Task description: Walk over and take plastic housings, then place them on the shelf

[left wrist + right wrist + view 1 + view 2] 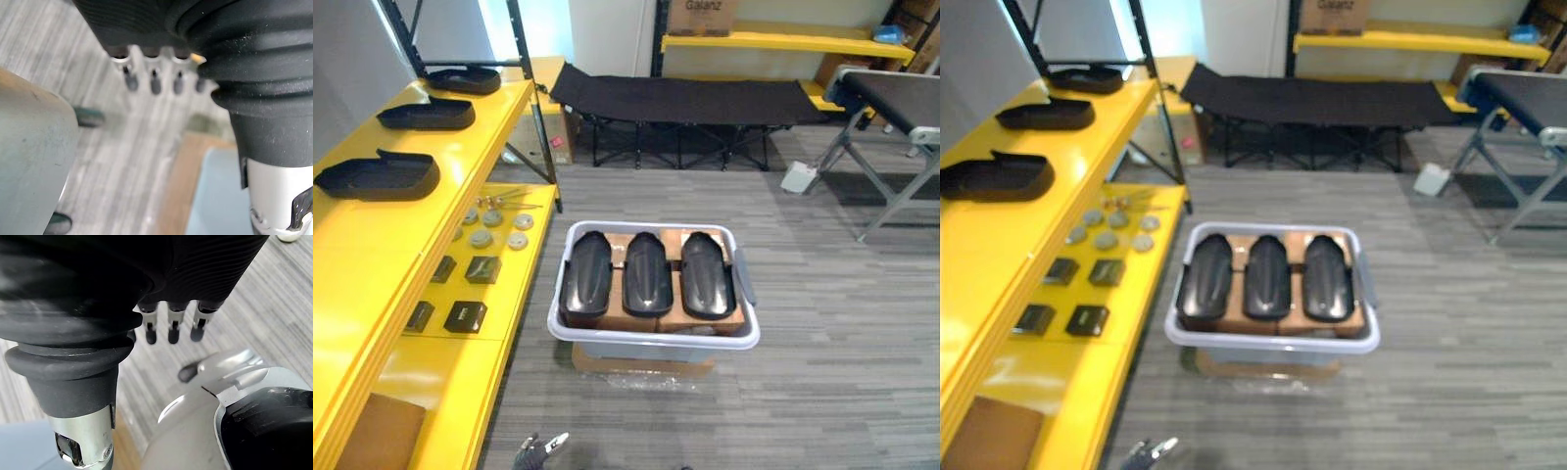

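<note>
Inside bin (646, 339) three housings (647, 274), shelf (382, 255) three.

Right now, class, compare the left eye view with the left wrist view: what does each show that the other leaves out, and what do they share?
Left eye view: three black plastic housings side by side in a grey bin, three more housings on the yellow shelf, small parts on its lower level, a black folding cot behind. Left wrist view: the left hand up close, fingers relaxed and holding nothing. Shared: that hand, the grey floor and, apparently, the bin's edge with cardboard beneath.
</note>
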Available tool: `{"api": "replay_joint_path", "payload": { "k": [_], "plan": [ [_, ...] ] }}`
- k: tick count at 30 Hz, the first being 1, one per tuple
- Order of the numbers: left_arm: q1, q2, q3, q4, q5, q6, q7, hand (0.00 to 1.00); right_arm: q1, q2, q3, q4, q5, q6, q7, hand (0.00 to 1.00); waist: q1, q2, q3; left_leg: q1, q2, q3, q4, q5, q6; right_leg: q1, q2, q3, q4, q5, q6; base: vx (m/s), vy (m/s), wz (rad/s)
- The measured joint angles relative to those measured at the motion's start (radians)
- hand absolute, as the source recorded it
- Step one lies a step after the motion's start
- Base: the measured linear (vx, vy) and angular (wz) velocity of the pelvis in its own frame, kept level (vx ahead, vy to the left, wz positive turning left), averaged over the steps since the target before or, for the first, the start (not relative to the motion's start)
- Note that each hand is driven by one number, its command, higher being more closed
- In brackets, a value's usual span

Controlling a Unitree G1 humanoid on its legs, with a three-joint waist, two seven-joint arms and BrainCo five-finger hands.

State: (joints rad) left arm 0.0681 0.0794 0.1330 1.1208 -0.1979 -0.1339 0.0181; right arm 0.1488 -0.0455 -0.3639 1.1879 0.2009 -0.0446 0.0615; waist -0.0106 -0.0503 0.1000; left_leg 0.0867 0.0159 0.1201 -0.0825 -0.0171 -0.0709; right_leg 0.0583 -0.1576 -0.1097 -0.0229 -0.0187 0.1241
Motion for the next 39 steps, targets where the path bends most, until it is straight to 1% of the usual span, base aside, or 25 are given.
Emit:
{"api": "replay_joint_path", "payload": {
  "k": [3,5,7,9,10,11,12,13,15,17,19,22,24,26,27,28,30,32,33,34,35,36,37,38,39],
  "plan": [
    [0.000,0.000,0.001,0.000,0.001,0.000,0.000,0.00,-0.002,0.000,0.002,-0.002,0.000,0.000,0.000,0.00,0.001,0.000,0.000,-0.008,-0.005,-0.004,-0.004,0.003,0.004,-0.007,-0.006,-0.005,0.002,-0.007,-0.003,0.00,0.000,0.04],
    [0.000,0.000,0.001,-0.001,0.007,0.001,-0.001,0.00,-0.015,-0.001,0.001,-0.003,0.000,0.000,-0.001,0.00,0.001,0.001,-0.006,-0.030,-0.015,-0.011,-0.002,0.003,0.007,-0.024,-0.019,-0.020,0.004,-0.013,0.010,0.00,0.017,0.18],
    [-0.002,0.000,0.001,-0.003,0.012,0.002,-0.001,0.00,-0.023,0.000,0.002,-0.004,-0.002,0.001,-0.005,0.00,0.001,-0.005,-0.003,-0.058,-0.034,-0.028,0.016,-0.008,0.019,-0.035,-0.038,-0.033,0.010,-0.020,0.026,0.02,0.056,0.30],
    [-0.008,0.008,-0.002,-0.025,0.021,0.002,0.000,0.00,-0.048,-0.001,0.031,-0.040,-0.021,0.004,-0.022,0.00,0.013,-0.013,0.005,-0.135,-0.051,-0.028,0.144,-0.075,0.041,-0.049,-0.071,-0.041,0.021,-0.018,0.054,0.06,0.101,0.15],
    [-0.008,0.014,-0.010,-0.029,0.022,0.002,0.000,0.00,-0.054,-0.005,0.064,-0.071,-0.026,0.004,-0.023,0.00,0.016,-0.013,0.005,-0.164,-0.051,-0.028,0.188,-0.098,0.044,-0.056,-0.075,-0.040,0.024,-0.013,0.055,0.07,0.129,-0.03],
    [-0.015,0.037,-0.043,-0.046,0.041,0.000,0.001,0.00,-0.083,-0.016,0.195,-0.169,-0.068,0.000,-0.021,0.00,0.018,-0.009,0.020,-0.232,-0.043,-0.024,0.297,-0.156,0.049,-0.074,-0.073,-0.033,0.030,-0.007,0.062,0.03,0.122,-0.12],
    [-0.027,0.050,-0.066,-0.049,0.053,-0.001,0.002,0.00,-0.104,-0.030,0.297,-0.239,-0.103,-0.005,-0.018,0.00,0.023,-0.012,0.028,-0.266,-0.033,-0.018,0.343,-0.180,0.051,-0.089,-0.067,-0.024,0.029,0.002,0.068,0.02,0.110,-0.15],
    [-0.035,0.060,-0.079,-0.048,0.060,-0.001,0.002,0.00,-0.111,-0.044,0.363,-0.288,-0.128,-0.016,-0.016,0.00,0.026,-0.013,0.031,-0.284,-0.025,-0.014,0.368,-0.190,0.049,-0.105,-0.061,-0.022,0.028,0.014,0.069,0.01,0.059,-0.22],
    [-0.060,0.071,-0.120,-0.047,0.093,-0.001,0.002,0.00,-0.158,-0.090,0.530,-0.485,-0.224,-0.072,0.025,0.00,0.041,-0.010,0.043,-0.314,0.001,0.001,0.389,-0.200,0.048,-0.135,-0.034,-0.012,0.018,0.075,0.062,0.02,0.032,-0.23],
    [-0.063,0.071,-0.144,-0.051,0.099,-0.003,0.002,0.00,-0.161,-0.120,0.610,-0.592,-0.258,-0.094,0.050,0.00,0.051,-0.010,0.043,-0.297,0.008,0.005,0.385,-0.200,0.047,-0.124,-0.028,0.001,0.018,0.093,0.056,0.05,0.026,-0.09],
    [-0.063,0.069,-0.176,-0.058,0.134,-0.012,0.001,0.00,-0.154,-0.206,0.763,-0.768,-0.293,-0.131,0.124,0.00,0.052,-0.010,0.043,-0.244,0.008,0.014,0.357,-0.200,0.047,-0.094,-0.029,0.010,0.029,0.096,0.055,0.10,0.036,-0.07],
    [-0.062,0.070,-0.219,-0.059,0.139,-0.023,-0.002,0.00,-0.147,-0.285,0.876,-0.945,-0.280,-0.167,0.201,0.00,0.052,-0.008,0.041,-0.208,0.007,0.032,0.328,-0.200,0.048,-0.089,-0.029,0.034,0.041,0.096,0.055,0.07,0.025,-0.19],
    [-0.065,0.066,-0.246,-0.057,0.139,-0.033,-0.010,0.00,-0.120,-0.361,0.942,-1.110,-0.192,-0.185,0.262,0.00,0.050,-0.007,0.041,-0.196,0.007,0.031,0.314,-0.199,0.048,-0.084,-0.028,0.033,0.041,0.096,0.055,0.07,0.010,0.01],
    [-0.067,0.067,-0.260,-0.046,0.139,-0.037,-0.019,0.00,-0.100,-0.410,0.961,-1.207,-0.144,-0.191,0.297,0.00,0.049,-0.006,0.041,-0.175,0.009,0.028,0.311,-0.199,0.048,-0.059,-0.026,0.032,0.041,0.095,0.053,0.07,0.002,0.09],
    [-0.065,0.067,-0.271,-0.039,0.140,-0.039,-0.023,0.00,-0.088,-0.442,0.957,-1.287,-0.108,-0.194,0.307,0.00,0.050,-0.002,0.036,-0.151,0.010,0.028,0.301,-0.199,0.047,-0.042,-0.023,0.032,0.046,0.092,0.048,0.09,0.006,0.11],
    [-0.062,0.065,-0.277,-0.035,0.141,-0.039,-0.026,0.00,-0.078,-0.470,0.915,-1.394,-0.069,-0.203,0.307,0.00,0.047,0.005,0.024,-0.137,0.012,0.028,0.298,-0.199,0.047,-0.033,-0.022,0.032,0.057,0.087,0.040,0.07,0.005,0.09],
    [-0.056,0.065,-0.283,-0.028,0.142,-0.039,-0.026,0.00,-0.071,-0.468,0.850,-1.467,-0.047,-0.223,0.289,0.00,0.042,0.011,0.013,-0.132,0.012,0.028,0.298,-0.199,0.047,-0.032,-0.022,0.032,0.067,0.081,0.031,0.06,0.002,0.06],
    [-0.051,0.061,-0.284,-0.017,0.153,-0.039,-0.021,0.00,-0.080,-0.421,0.681,-1.554,-0.049,-0.259,0.214,0.00,0.033,0.027,-0.001,-0.121,0.012,0.028,0.298,-0.199,0.047,-0.023,-0.021,0.032,0.077,0.079,0.027,0.06,-0.002,0.07],
    [-0.043,0.059,-0.284,-0.015,0.166,-0.039,-0.019,0.00,-0.101,-0.380,0.580,-1.565,-0.052,-0.266,0.153,0.00,0.023,0.038,-0.011,-0.118,0.015,0.027,0.299,-0.198,0.048,-0.024,-0.019,0.033,0.089,0.078,0.025,0.04,-0.004,0.06],
    [-0.040,0.057,-0.284,-0.016,0.168,-0.039,-0.019,0.00,-0.115,-0.360,0.535,-1.561,-0.060,-0.266,0.122,0.00,0.019,0.045,-0.011,-0.115,0.018,0.027,0.300,-0.198,0.048,-0.028,-0.016,0.034,0.102,0.078,0.025,0.05,-0.021,-0.15],
    [-0.040,0.041,-0.280,-0.021,0.169,-0.039,-0.016,0.00,-0.159,-0.327,0.439,-1.529,-0.076,-0.267,0.075,0.00,0.015,0.077,0.007,-0.109,0.043,0.027,0.304,-0.198,0.049,-0.082,0.005,0.052,0.172,0.030,0.017,0.01,-0.044,-0.35],
    [-0.055,0.037,-0.267,-0.019,0.176,-0.038,-0.005,0.00,-0.205,-0.299,0.375,-1.489,-0.119,-0.266,0.026,0.00,0.006,0.094,0.023,-0.114,0.061,0.029,0.311,-0.198,0.048,-0.115,0.041,0.086,0.161,-0.044,0.012,-0.05,-0.047,-0.38],
    [-0.068,0.039,-0.256,-0.006,0.177,-0.038,0.010,0.00,-0.266,-0.262,0.285,-1.442,-0.172,-0.262,-0.053,0.00,-0.007,0.092,0.054,-0.160,0.066,0.031,0.369,-0.198,0.048,-0.141,0.071,0.108,0.040,-0.022,0.005,-0.07,-0.102,-0.27],
    [-0.089,0.048,-0.243,-0.013,0.176,-0.039,0.024,0.00,-0.327,-0.239,0.210,-1.403,-0.219,-0.260,-0.154,0.00,-0.016,0.053,0.096,-0.216,0.049,0.038,0.449,-0.207,0.036,-0.201,0.071,0.137,-0.008,0.112,-0.022,-0.04,-0.128,-0.09],
    [-0.098,0.052,-0.230,-0.021,0.174,-0.039,0.028,0.00,-0.357,-0.238,0.179,-1.387,-0.244,-0.254,-0.202,0.00,-0.021,0.031,0.117,-0.241,0.040,0.041,0.494,-0.221,0.017,-0.234,0.069,0.131,0.014,0.161,-0.034,0.00,-0.201,-0.22]
  ]
}}
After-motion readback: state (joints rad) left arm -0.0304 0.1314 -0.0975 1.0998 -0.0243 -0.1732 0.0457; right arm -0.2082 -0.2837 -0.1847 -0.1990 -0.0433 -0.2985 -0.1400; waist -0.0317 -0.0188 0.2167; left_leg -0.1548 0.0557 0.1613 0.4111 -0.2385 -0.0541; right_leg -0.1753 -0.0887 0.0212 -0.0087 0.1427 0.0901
